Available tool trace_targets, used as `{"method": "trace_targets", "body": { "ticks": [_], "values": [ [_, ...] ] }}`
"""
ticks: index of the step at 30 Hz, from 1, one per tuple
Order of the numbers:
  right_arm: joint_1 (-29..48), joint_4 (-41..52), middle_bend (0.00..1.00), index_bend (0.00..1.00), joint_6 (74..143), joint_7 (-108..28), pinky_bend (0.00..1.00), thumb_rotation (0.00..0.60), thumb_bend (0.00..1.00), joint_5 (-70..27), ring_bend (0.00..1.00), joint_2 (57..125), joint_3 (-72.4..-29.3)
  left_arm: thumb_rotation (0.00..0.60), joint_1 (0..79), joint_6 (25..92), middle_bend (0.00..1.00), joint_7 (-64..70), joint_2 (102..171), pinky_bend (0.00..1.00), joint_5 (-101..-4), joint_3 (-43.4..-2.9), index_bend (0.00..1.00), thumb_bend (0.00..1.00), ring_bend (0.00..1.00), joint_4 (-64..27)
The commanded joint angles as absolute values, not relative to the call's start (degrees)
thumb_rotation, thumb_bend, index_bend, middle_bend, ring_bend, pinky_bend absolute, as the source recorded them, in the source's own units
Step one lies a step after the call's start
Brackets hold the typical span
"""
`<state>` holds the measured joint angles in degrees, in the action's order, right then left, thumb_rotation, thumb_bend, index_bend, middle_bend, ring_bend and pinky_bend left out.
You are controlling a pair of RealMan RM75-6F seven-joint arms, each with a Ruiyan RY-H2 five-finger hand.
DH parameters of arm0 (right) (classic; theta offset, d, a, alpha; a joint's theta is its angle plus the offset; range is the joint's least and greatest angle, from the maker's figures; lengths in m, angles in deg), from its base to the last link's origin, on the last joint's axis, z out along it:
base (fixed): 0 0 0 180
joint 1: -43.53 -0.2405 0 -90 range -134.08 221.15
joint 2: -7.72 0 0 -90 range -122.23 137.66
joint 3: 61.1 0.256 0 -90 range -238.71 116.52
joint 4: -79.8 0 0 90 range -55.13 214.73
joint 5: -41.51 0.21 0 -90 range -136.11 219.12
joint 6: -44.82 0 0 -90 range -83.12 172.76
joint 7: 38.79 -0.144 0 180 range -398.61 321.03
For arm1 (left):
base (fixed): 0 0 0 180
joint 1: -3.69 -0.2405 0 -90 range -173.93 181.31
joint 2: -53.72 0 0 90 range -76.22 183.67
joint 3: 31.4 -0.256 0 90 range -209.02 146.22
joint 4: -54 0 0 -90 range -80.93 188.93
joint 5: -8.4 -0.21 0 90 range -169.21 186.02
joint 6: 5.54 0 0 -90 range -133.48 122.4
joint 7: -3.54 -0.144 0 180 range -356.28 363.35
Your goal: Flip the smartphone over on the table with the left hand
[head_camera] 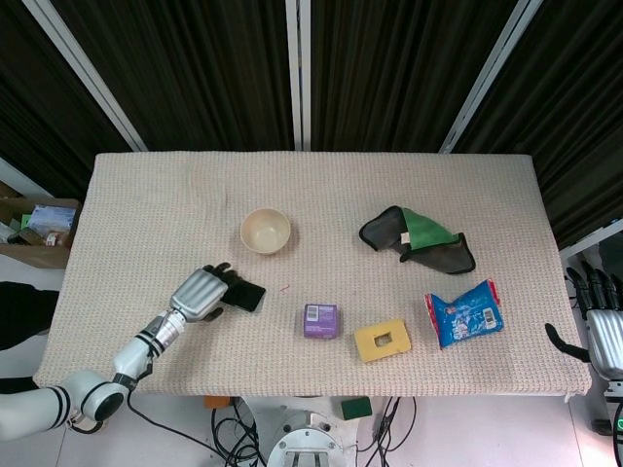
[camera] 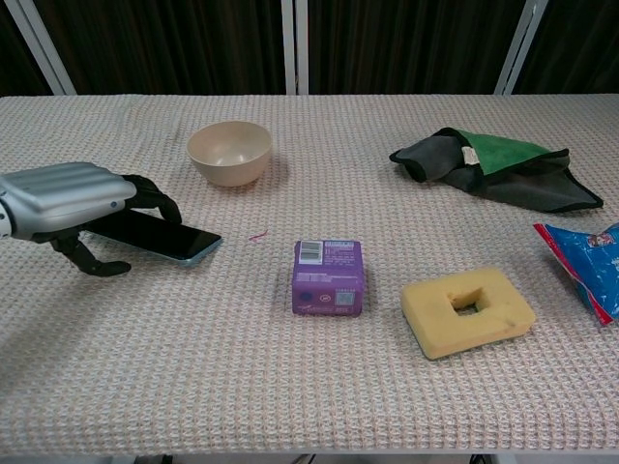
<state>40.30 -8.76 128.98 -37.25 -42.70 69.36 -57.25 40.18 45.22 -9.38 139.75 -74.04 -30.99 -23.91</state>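
The black smartphone [camera: 160, 238] [head_camera: 247, 294] lies at the table's front left, screen up. Its near long edge is raised off the cloth and only its far edge touches down. My left hand [camera: 68, 198] [head_camera: 200, 294] grips the phone's left end: dark fingers [camera: 145, 193] curl over the top and the thumb [camera: 92, 263] is in front of the phone. The hand covers the phone's left part. My right hand [head_camera: 604, 331] hangs off the table's right edge, holding nothing, and shows only in the head view.
A beige bowl [camera: 229, 153] stands behind the phone. A purple box [camera: 328, 276] and a yellow sponge [camera: 467, 310] sit toward the front middle. A dark cloth with green [camera: 498, 169] lies back right, and a blue snack bag [camera: 585, 266] lies at the right.
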Motion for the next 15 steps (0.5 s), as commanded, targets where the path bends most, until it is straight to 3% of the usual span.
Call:
{"method": "trace_targets", "body": {
  "ticks": [1,7,15],
  "values": [
    [40.3,-8.7,0.0,0.0,128.8,-37.2,0.0,0.516,0.32,-42.6,0.0,69.3,-57.2,0.6,40.5,45.3,0.32,-8.3,140.3,0.34,-74.3,-30.9,0.3,0.38,0.16,-23.1],
    [40.2,-8.6,0.0,0.0,128.6,-37.2,0.0,0.515,0.32,-42.3,0.0,69.3,-57.2,0.6,40.7,46.6,0.4,-5.6,141.0,0.4,-74.6,-30.0,0.44,0.54,0.23,-22.3],
    [39.9,-8.5,0.0,0.0,128.1,-37.2,0.0,0.515,0.32,-42.2,0.0,69.4,-57.2,0.6,40.2,51.5,0.54,-1.0,141.9,0.52,-76.9,-29.1,0.58,0.59,0.35,-20.1]
  ]
}}
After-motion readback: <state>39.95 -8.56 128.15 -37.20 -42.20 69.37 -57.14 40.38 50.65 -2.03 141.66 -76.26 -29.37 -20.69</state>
